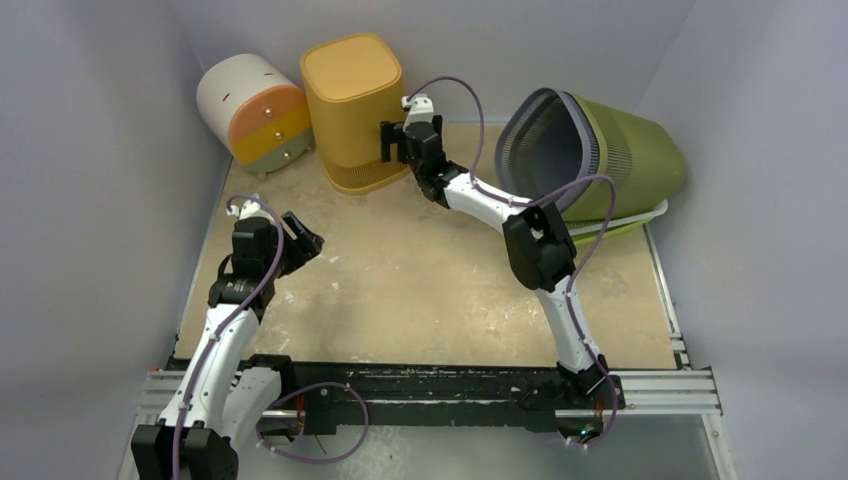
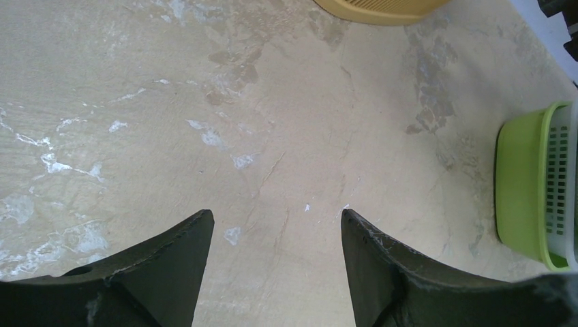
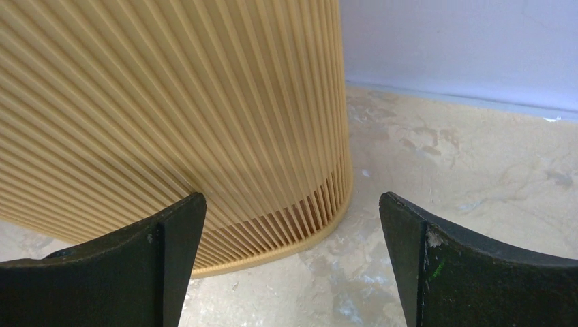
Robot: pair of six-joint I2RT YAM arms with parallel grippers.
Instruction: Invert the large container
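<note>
The large container (image 1: 355,110) is a yellow ribbed bin at the back of the table, closed face up and slotted rim on the table. My right gripper (image 1: 402,142) hangs open just to its right, close to the side wall but not touching it. In the right wrist view the ribbed wall (image 3: 170,102) fills the left half, and the right gripper (image 3: 293,204) has only bare table and the bin's lower edge between its jaws. My left gripper (image 1: 305,240) stands open over bare table at the left, and the left gripper (image 2: 276,214) holds nothing.
An olive green slotted basket (image 1: 610,150) lies on its side at the back right, on flat lime and white trays (image 1: 640,222). A white, orange and yellow drum-shaped drawer unit (image 1: 250,110) leans in the back left corner. Grey walls close three sides.
</note>
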